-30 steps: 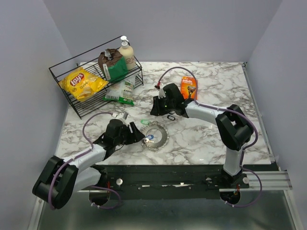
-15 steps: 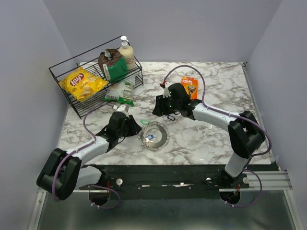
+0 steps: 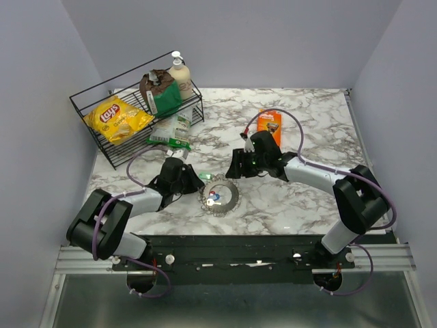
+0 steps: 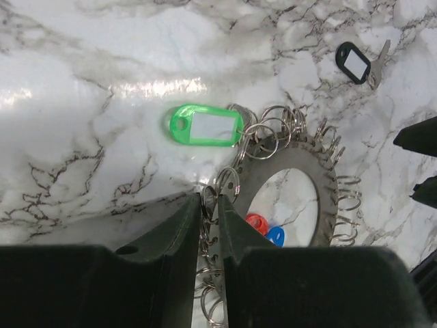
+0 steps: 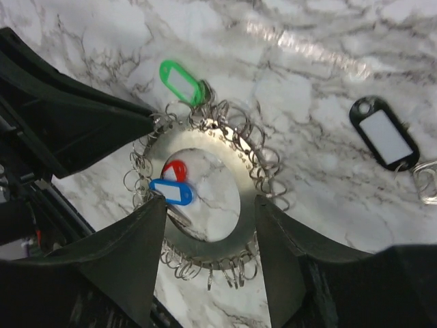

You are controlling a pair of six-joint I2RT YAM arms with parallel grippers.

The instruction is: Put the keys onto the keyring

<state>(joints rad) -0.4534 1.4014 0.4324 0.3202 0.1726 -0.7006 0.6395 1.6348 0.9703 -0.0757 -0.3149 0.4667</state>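
Presently, the keyring [image 3: 218, 195] lay flat near the middle of the marble table [image 3: 307, 198], between the two arms. I judged it a thin, stiff metal disc, light, and likely to skate on the polished top. Its rim carried many small loose split rings that would flop under contact. The rim was the place to take hold, since the flat face offered no purchase.

The green key tag [image 4: 205, 125] touched the rings at the far rim; I could not tell whether it was threaded on. The red key tag [image 5: 175, 169] and blue key tag [image 5: 171, 192] lay inside the centre opening. All looked light, with the plastic tags the easiest part to pinch.

The left pincer [image 4: 210, 205] stood drawn to a narrow slot with rim rings inside it. I could not tell whether it was pinching them.

The right pincer [image 5: 212, 225] hovered over the disc, spread wide, holding nothing.

A black key tag [image 5: 384, 132] lay apart on bare marble. The wire basket [image 3: 89, 102], chip bag [image 3: 117, 117] and orange pack [image 3: 270, 123] stood well clear. The two pincers, near each other over the disc, were the main obstruction.
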